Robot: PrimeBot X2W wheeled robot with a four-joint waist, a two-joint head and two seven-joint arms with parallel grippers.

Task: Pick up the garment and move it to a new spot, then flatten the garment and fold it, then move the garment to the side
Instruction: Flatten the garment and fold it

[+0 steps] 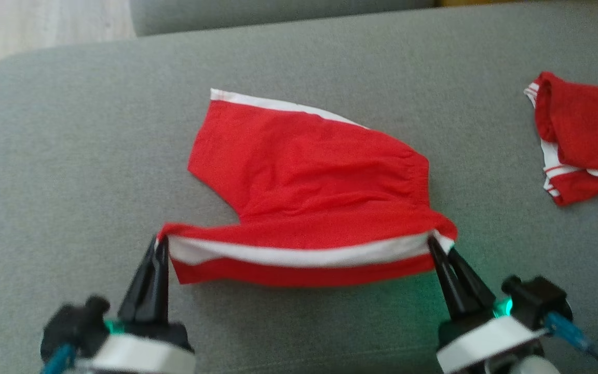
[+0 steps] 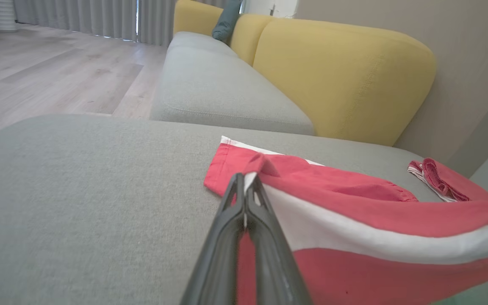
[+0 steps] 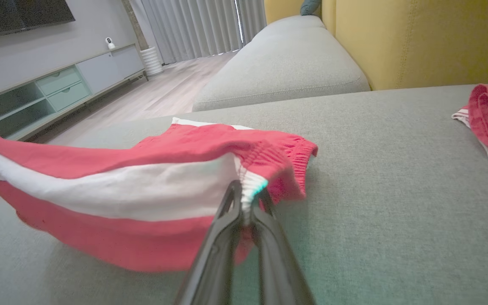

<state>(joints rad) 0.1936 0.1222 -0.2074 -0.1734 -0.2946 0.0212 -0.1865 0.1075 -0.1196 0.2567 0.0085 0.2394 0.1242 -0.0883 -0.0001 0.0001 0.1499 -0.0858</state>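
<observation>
The fold looks to be in hand: the red shorts (image 1: 309, 171) lie mid-seat on the grey sofa cushion (image 1: 70, 156) with their near edge lifted; the left gripper (image 1: 159, 243) is clenched on one corner and the right gripper (image 1: 442, 248) on the other; next, I judge, both must carry that edge evenly toward the far hem. Bare cushion lies ahead; another red garment (image 1: 584, 135) sits well apart at the right; the cushion's far-left corner drops to the floor (image 1: 29, 26).
</observation>
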